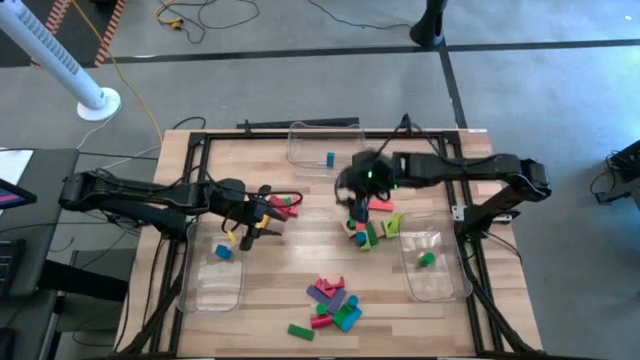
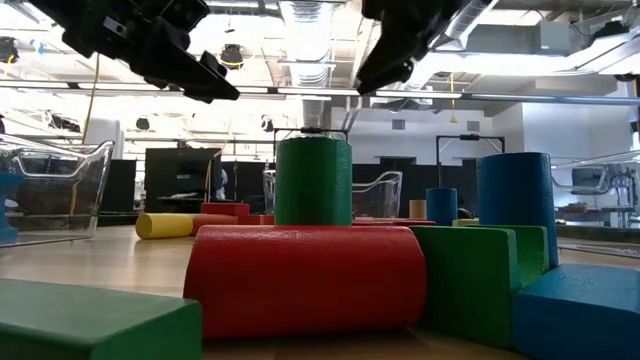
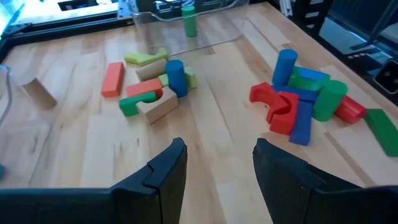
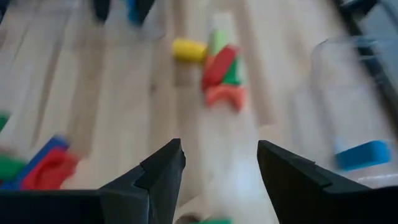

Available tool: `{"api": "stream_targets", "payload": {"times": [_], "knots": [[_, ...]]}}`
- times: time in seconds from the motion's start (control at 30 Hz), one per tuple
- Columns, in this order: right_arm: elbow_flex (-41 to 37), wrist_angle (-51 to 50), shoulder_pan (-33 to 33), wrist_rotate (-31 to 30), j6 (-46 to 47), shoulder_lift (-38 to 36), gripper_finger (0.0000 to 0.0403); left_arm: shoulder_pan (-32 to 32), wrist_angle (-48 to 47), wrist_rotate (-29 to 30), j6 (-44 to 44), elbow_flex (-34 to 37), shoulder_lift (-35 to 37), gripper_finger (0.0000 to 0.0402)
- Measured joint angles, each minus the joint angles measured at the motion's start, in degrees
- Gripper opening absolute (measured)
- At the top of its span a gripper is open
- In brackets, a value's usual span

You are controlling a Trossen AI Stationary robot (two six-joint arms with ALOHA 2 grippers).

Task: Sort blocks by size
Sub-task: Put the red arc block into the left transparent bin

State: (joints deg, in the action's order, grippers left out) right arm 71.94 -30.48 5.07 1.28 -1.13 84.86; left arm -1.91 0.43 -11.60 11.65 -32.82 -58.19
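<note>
left gripper (image 1: 250,225) left of centre and right gripper (image 1: 352,195) at centre, both parted and empty, above blocks (image 1: 333,303) scattered mid-table and low centre of the high view.

Three clear bins sit on the worktop (image 1: 260,310): a back bin (image 1: 322,143) holding one blue block (image 1: 330,158), a left bin (image 1: 214,278) holding one blue block (image 1: 222,252), and a right bin (image 1: 434,265) holding one green block (image 1: 427,259). Loose blocks lie in three clusters: a left cluster (image 1: 282,206), a middle cluster (image 1: 372,228) and a front cluster (image 1: 331,301); the exact number in each cannot be told. Two arms carry one tool each: left tool (image 3: 216,163), right tool (image 4: 221,163).
</note>
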Motion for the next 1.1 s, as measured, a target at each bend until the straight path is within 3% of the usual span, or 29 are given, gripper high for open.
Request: {"api": "stream_targets", "payload": {"times": [0.23,0.57,0.83,1.1], "knots": [[0.0,-6.1,-12.1,-4.5,4.9,0.7,0.0234,2.3,-0.2,0.0,-0.8,0.0,0.0,0.0176],[0.0,-6.4,-26.1,-14.2,11.4,0.7,0.0234,5.6,-0.1,0.0,-1.9,0.0,0.0,0.0176],[-0.1,-5.7,-32.5,-16.6,15.7,0.7,0.0234,8.7,1.0,0.2,-1.9,0.0,-0.9,0.0176],[-7.2,7.3,-34.1,-16.7,15.9,0.8,0.0234,11.3,6.1,0.3,-0.6,0.0,-9.9,0.0176]]}}
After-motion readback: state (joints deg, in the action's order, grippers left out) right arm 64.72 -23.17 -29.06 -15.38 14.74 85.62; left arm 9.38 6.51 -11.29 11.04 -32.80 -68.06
